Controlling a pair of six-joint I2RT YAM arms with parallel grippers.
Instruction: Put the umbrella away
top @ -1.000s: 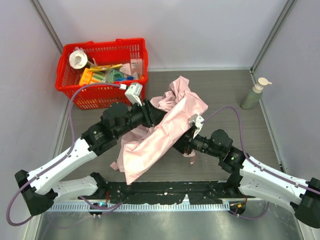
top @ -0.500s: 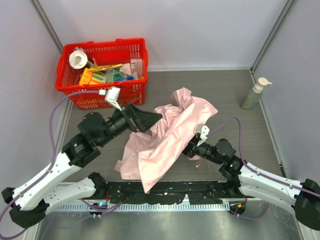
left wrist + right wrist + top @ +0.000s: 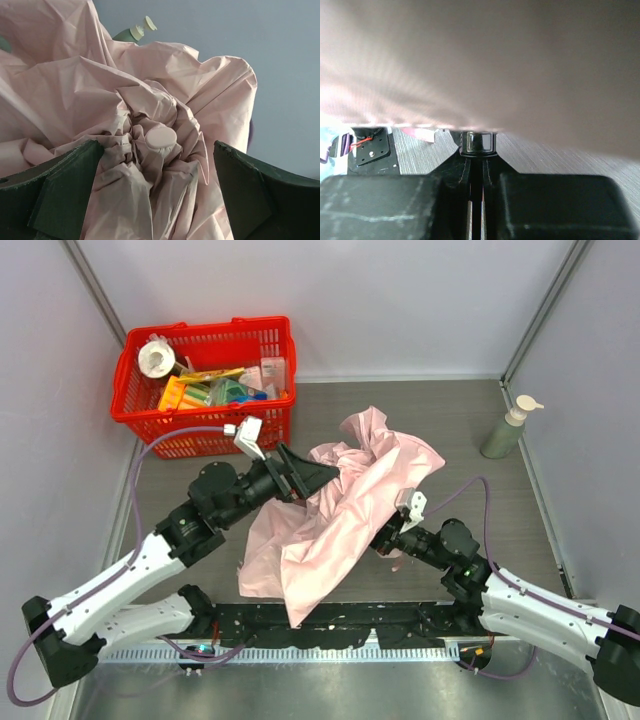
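The umbrella (image 3: 345, 505) is held up crumpled by my right gripper above the middle of the table, pale pink fabric spread loose. My left gripper (image 3: 312, 468) stands open at its upper left side. In the left wrist view the round pink top cap (image 3: 161, 137) sits between and just beyond the wide green fingers (image 3: 65, 192), which do not touch it. My right gripper (image 3: 388, 538) reaches under the fabric from the right. In the right wrist view this gripper (image 3: 477, 157) is shut on the thin black shaft, just behind a black collar (image 3: 477, 142). The handle is hidden, but a bit of the pink strap shows below the fabric by my right gripper.
A red basket (image 3: 150, 425) holding several items stands at the back left, close behind the left arm. A green pump bottle (image 3: 507, 428) stands at the right, near the wall. Grey walls close in the left, back and right sides.
My left gripper has opened and let go of the fabric, drawn back to the left, then come closer again. The umbrella has shifted right and toward the front with the right gripper.
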